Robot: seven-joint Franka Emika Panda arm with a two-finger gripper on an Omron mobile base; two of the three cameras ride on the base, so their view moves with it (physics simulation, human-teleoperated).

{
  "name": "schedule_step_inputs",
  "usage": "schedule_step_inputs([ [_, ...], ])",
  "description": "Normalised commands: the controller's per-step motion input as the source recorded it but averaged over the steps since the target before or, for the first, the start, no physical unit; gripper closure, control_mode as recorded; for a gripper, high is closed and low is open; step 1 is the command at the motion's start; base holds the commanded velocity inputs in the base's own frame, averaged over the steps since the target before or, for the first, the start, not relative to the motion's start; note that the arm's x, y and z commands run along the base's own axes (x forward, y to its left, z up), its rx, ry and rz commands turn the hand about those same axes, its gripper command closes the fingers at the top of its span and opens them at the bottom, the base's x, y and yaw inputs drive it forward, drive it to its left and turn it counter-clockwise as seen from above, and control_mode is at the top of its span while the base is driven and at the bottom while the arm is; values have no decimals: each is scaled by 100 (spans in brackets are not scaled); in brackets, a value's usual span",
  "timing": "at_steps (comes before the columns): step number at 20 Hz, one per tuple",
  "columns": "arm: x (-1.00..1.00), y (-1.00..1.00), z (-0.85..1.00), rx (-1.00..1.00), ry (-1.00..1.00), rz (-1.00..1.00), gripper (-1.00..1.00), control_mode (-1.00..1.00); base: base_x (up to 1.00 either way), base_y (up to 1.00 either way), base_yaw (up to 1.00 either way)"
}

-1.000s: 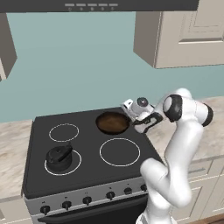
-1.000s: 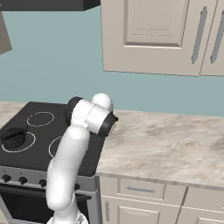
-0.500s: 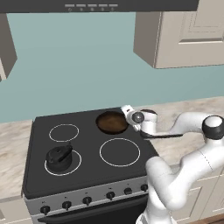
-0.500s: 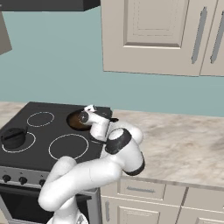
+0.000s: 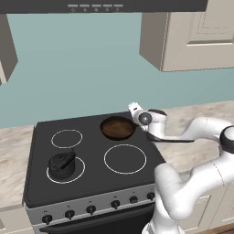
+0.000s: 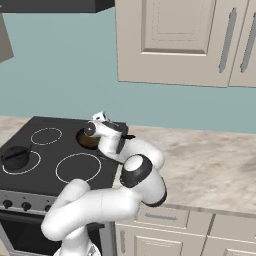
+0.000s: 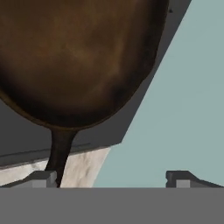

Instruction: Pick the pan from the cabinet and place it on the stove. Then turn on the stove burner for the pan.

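The pan point(image 5: 117, 127) rests flat on the stove point(image 5: 93, 145), covering the back right stove burner. My gripper point(image 5: 137, 113) hovers at the pan's right rim, open, holding nothing. In the hand view the pan point(image 7: 74, 57) is seen from very close, and its thin handle point(image 7: 60, 148) runs down to just beside my left fingertip point(image 7: 43, 177). The gripper point(image 7: 111, 177) has only wall and counter in its gap. From the right the pan point(image 6: 86, 141) is partly hidden behind my gripper point(image 6: 95, 124). The cabinet point(image 6: 172, 35) hangs above the counter, door shut.
A black kettle point(image 5: 61, 165) stands on the front left ring. A row of knobs point(image 5: 91, 209) lines the stove's grey front. Marble counter point(image 6: 205, 160) stretches to the right of the stove. A range hood point(image 5: 114, 5) hangs overhead.
The arm's elbow has swung out to the right and dropped lower. The hand has stayed by the pan's right rim, still open. The pan has not moved.
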Motion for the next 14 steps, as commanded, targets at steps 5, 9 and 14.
schedule_step_inputs([
  [5,-24,0,71,0,-2,-3,-100,-100,0,0,0],
  [9,-38,3,75,0,0,-4,-100,-100,0,0,0],
  [14,-49,15,82,1,0,-9,-100,-100,0,0,0],
])
